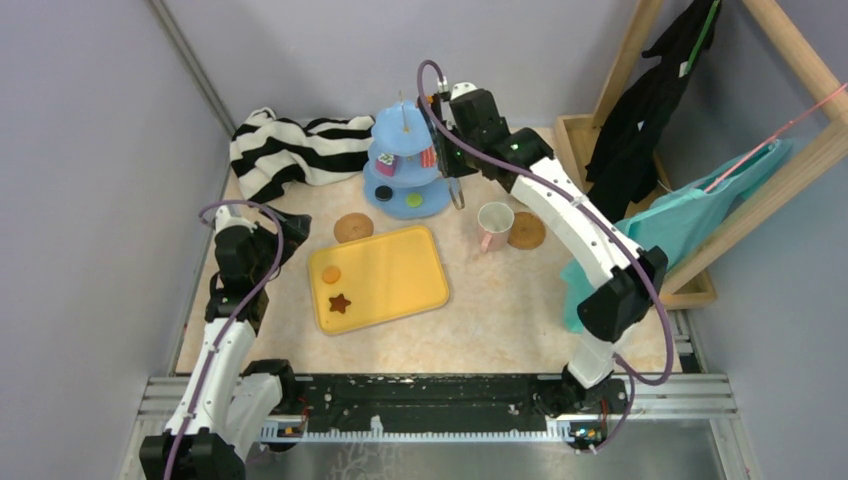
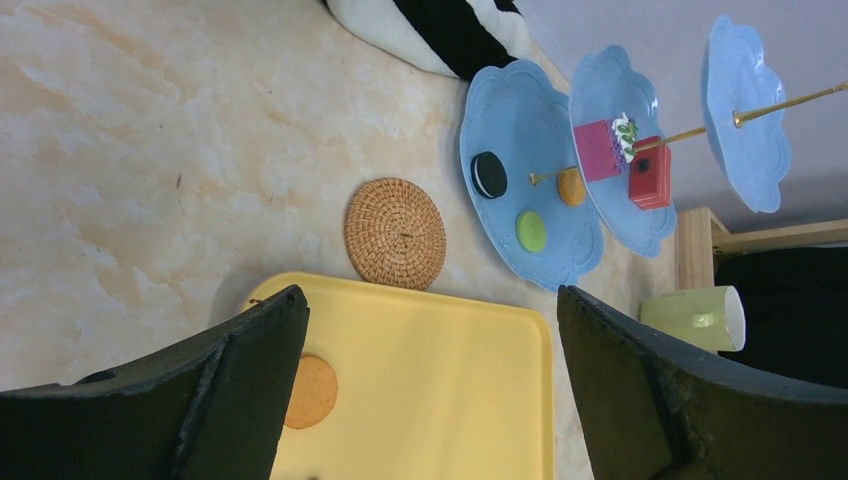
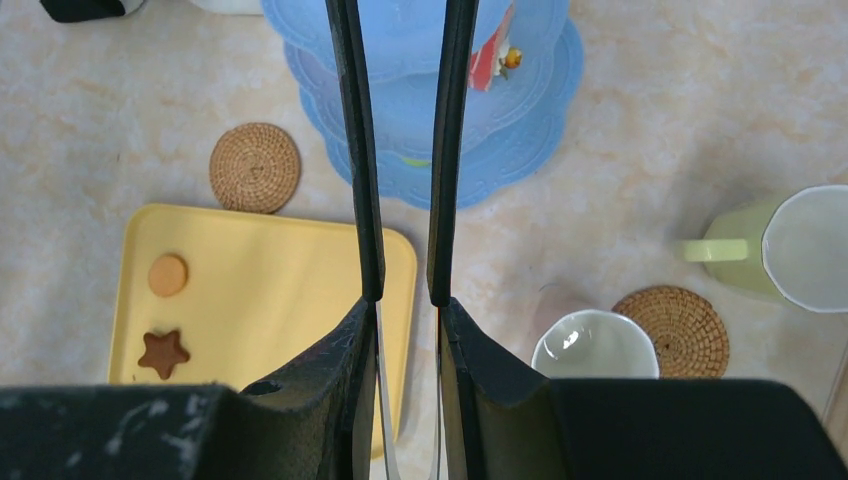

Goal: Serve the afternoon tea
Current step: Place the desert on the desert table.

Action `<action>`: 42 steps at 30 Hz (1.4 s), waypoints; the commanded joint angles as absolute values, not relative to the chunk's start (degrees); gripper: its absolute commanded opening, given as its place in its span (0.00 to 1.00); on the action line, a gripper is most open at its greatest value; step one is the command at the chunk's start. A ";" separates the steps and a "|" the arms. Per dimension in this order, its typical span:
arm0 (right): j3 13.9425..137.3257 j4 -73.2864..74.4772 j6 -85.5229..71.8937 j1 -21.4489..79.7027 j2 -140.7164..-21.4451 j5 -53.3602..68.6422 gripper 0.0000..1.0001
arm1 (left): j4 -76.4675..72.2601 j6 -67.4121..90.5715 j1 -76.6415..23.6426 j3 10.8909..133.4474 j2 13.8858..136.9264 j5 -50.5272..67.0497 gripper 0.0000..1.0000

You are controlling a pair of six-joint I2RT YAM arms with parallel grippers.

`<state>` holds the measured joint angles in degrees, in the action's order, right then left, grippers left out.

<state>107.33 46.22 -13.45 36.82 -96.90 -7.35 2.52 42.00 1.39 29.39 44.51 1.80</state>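
The light-blue three-tier stand [image 1: 405, 160] stands at the back and holds several toy cookies and cake slices [image 2: 600, 149]. My right gripper [image 1: 447, 150] is shut on metal tongs [image 3: 350, 150] with black arms. The arms reach over the stand [image 3: 520, 130], and their tips are out of view. An orange cookie [image 1: 331, 274] and a brown star cookie [image 1: 340, 302] lie on the yellow tray [image 1: 400, 270]. My left gripper [image 2: 430, 295] is open and empty above the tray's left end. The pink-handled cup [image 1: 494, 224] stands beside a cork coaster [image 1: 527, 231]. The yellow-green cup [image 3: 790, 248] stands further right. A second coaster [image 1: 353, 228] lies behind the tray.
The black-and-white striped cloth [image 1: 290, 150] lies at the back left. A wooden frame [image 1: 640, 150] with dark and teal cloths hung on it stands along the right side. Grey walls close in the left and back.
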 commanded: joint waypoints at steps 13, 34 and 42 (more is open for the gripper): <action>129.23 49.81 -11.45 30.96 -113.43 -2.46 0.00 | 0.13 42.34 2.33 28.95 44.39 3.83 0.99; 135.86 53.99 -11.41 30.23 -120.73 1.91 0.00 | -0.22 42.41 2.74 29.09 45.26 4.64 0.99; 136.57 55.66 -11.75 29.95 -121.62 2.62 0.00 | -0.29 42.42 2.98 29.01 45.43 5.18 0.99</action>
<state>132.55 56.40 -11.97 30.83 -122.02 1.76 1.41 42.39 2.42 29.30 45.39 4.19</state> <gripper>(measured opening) 0.253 0.989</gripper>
